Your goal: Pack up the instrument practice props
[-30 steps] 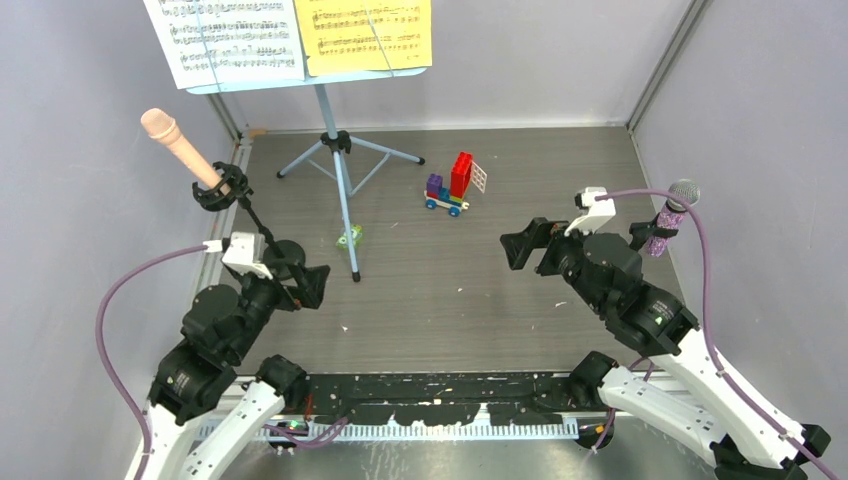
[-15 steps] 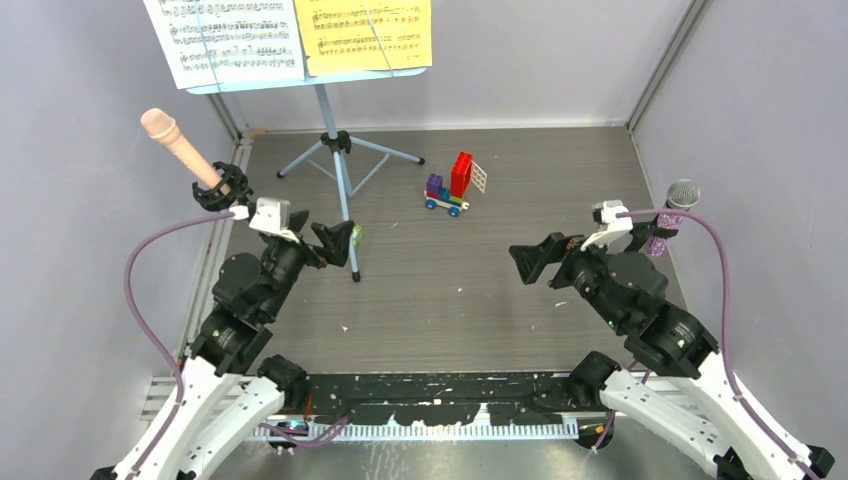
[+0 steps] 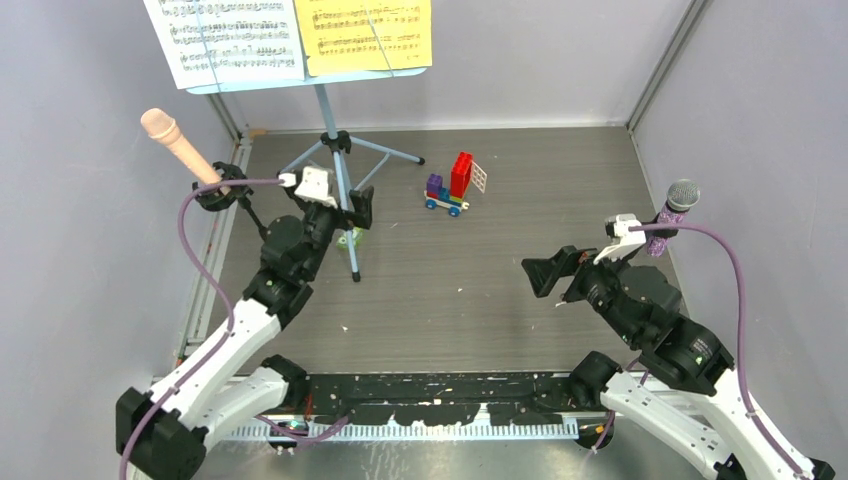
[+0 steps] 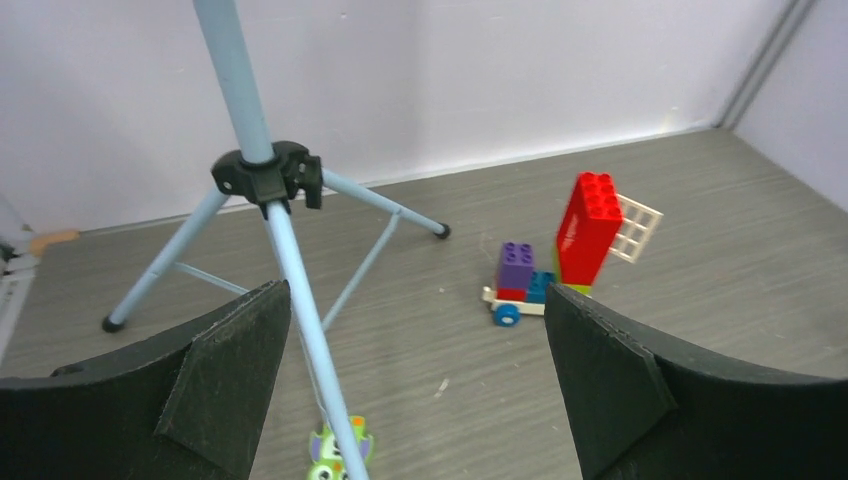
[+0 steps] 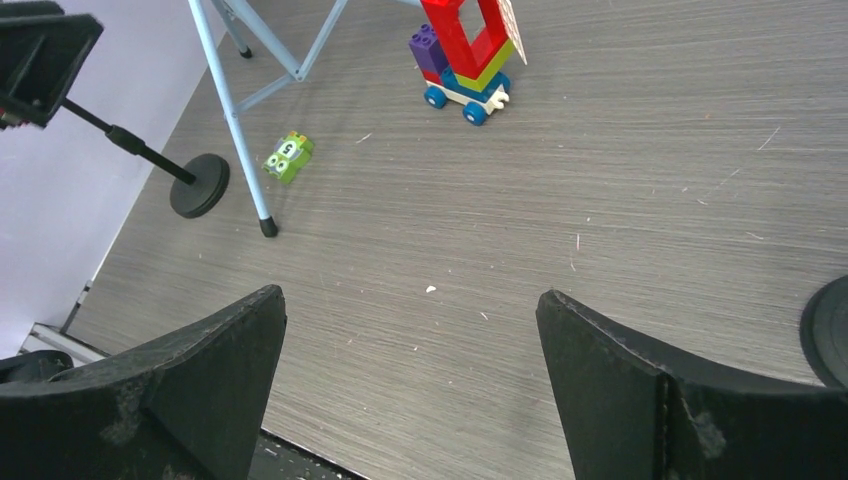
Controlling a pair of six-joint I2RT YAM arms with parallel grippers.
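Observation:
The pale-blue music rack (image 3: 310, 82) stands at the back left on tripod legs (image 3: 341, 165). It holds a white score sheet (image 3: 225, 40) and a yellow score sheet (image 3: 365, 35). My left gripper (image 3: 348, 212) is open at the front tripod leg. In the left wrist view that leg (image 4: 300, 300) runs between my fingers, close to the left one, with the gripper (image 4: 415, 380) empty. The peach microphone (image 3: 178, 145) sits in a black holder (image 3: 215, 190) at the left wall. The purple glitter microphone (image 3: 672, 215) stands at the right wall. My right gripper (image 3: 548, 275) is open and empty over bare floor (image 5: 410, 370).
A colourful toy brick car (image 3: 455, 185) stands mid-table, also in the left wrist view (image 4: 560, 260). A small green block (image 3: 349, 238) lies by the front tripod leg (image 4: 340, 455). The left holder's round base (image 5: 198, 185) and a second round base (image 5: 830, 330) show in the right wrist view. Walls enclose three sides.
My left arm has reached forward and up from the near left to the stand's front leg. My right arm has drawn back a little toward the near right, still open.

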